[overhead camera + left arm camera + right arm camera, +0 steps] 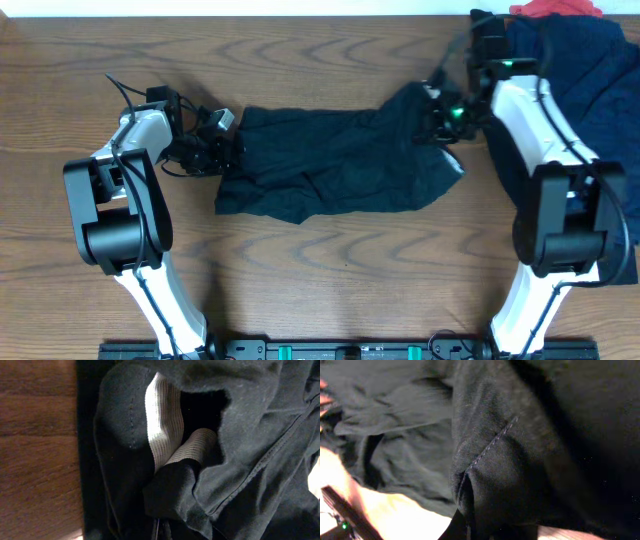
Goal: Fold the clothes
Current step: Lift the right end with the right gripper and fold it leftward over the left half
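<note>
Left gripper (225, 152) sits at the left edge of the shorts (330, 165), clamped on a bunch of black fabric. In the wrist view the cloth gathers down to a pinch at the bottom of the frame. Pale grey ribbed lining (162, 420) shows inside the turned-over waistband, just above that pinch.

Right gripper (442, 118) is at the opposite end, closed on a stitched fold of the same shorts. The fingers themselves are mostly hidden by cloth.

Shorts lie crumpled mid-table (330, 280), stretched left to right between the two grippers.

Navy garment (590, 70) lies heaped at the top right of the overhead view, partly under the right arm (540, 110). Red garment (555, 8) sits at the top edge, touching the navy one.
</note>
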Robot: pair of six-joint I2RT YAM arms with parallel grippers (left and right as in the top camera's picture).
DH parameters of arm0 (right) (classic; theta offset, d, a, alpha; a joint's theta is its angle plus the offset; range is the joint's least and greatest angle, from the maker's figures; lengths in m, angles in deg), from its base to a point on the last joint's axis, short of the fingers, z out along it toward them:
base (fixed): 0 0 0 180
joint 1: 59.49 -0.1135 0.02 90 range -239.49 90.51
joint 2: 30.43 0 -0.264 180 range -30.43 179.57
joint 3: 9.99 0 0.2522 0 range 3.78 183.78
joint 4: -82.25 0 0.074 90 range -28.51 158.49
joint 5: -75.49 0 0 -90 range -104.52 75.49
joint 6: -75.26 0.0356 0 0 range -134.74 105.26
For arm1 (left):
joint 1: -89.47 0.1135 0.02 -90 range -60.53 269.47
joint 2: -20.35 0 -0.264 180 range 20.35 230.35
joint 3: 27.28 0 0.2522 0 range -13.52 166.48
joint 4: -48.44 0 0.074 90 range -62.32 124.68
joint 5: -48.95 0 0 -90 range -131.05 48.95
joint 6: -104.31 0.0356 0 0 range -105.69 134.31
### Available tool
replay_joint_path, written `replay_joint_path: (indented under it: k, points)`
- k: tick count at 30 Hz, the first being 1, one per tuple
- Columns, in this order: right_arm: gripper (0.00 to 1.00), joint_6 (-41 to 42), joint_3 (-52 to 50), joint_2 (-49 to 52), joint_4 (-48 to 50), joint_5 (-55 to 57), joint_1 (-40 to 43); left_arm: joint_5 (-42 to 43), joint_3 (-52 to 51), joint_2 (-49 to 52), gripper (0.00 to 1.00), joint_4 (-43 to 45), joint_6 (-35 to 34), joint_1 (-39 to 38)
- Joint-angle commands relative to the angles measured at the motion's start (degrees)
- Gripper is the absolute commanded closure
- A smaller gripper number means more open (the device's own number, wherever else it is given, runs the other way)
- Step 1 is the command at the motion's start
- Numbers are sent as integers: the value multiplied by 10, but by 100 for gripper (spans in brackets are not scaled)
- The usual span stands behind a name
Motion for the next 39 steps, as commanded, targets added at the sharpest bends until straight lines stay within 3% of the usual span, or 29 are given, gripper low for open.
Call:
replay_joint_path:
  k: [1, 10, 21, 38, 39]
  points:
    - [99, -2, 34, -16, -1, -14, -42, 8, -8, 6, 94, 2, -4, -5]
    - [99, 29, 125, -16, 4, -14, -150, 8, -8, 6, 94, 2, -4, -5]
    - [99, 129, 130, -15, 101, 73, -285, 8, -8, 6, 94, 9, -8, -5]
    - [99, 231, 129, 57, 242, 148, -377, 8, -8, 6, 94, 15, -12, -5]
    - [95, 231, 129, 57, 243, 150, -378, 8, -8, 6, 94, 15, -12, -5]
